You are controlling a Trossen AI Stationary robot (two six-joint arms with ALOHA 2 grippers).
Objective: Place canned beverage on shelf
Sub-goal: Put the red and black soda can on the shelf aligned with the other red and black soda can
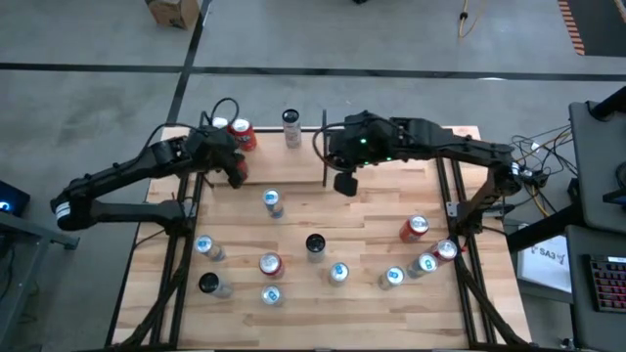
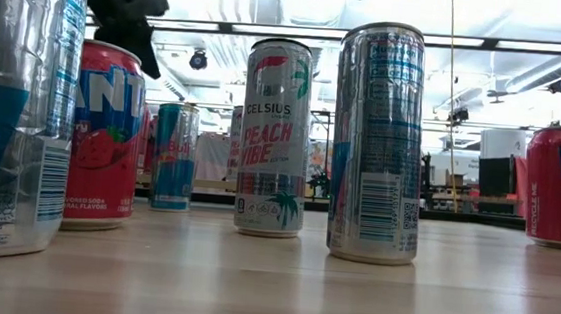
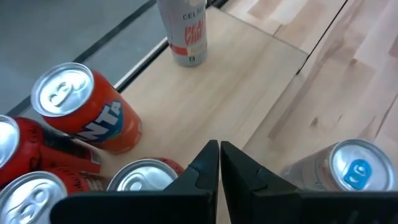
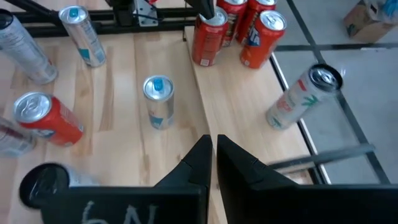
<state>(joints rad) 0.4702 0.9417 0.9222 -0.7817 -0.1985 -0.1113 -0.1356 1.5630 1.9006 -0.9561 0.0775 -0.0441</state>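
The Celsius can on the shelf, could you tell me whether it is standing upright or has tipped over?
Upright. The Celsius can shows its round top from above, and the left wrist view has it standing on its base on the shelf.

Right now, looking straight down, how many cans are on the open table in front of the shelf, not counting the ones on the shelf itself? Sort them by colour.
silver cans with blue tabs: 6
red cans: 3
black-topped cans: 2
Total: 11
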